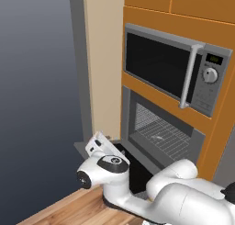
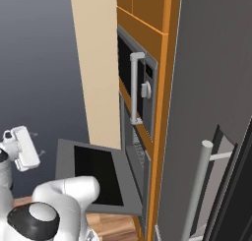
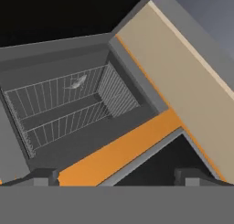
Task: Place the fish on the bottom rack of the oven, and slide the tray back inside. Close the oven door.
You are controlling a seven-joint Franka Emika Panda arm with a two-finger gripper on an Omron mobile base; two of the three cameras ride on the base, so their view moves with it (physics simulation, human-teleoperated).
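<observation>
Fish (image 3: 77, 83) lay on rack (image 3: 55, 93) in oven (image 1: 160, 127); door (image 2: 98, 173) down; claw (image 3: 116, 175) spread wide, w/ nothing in it.

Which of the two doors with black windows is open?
The oven door, the lower one, hangs folded down flat. The microwave above it, with the round knob, has its door shut.

The oven door (image 2: 96, 178) lies dropped open at six o'clock, leaving the oven (image 1: 158, 132) cavity unobstructed ahead at twelve.

arm (image 1: 183, 196): glossy white rounded links | joints: dark caps | tool (image 3: 116, 175): 2 dark tips, seemingly blocky
</observation>
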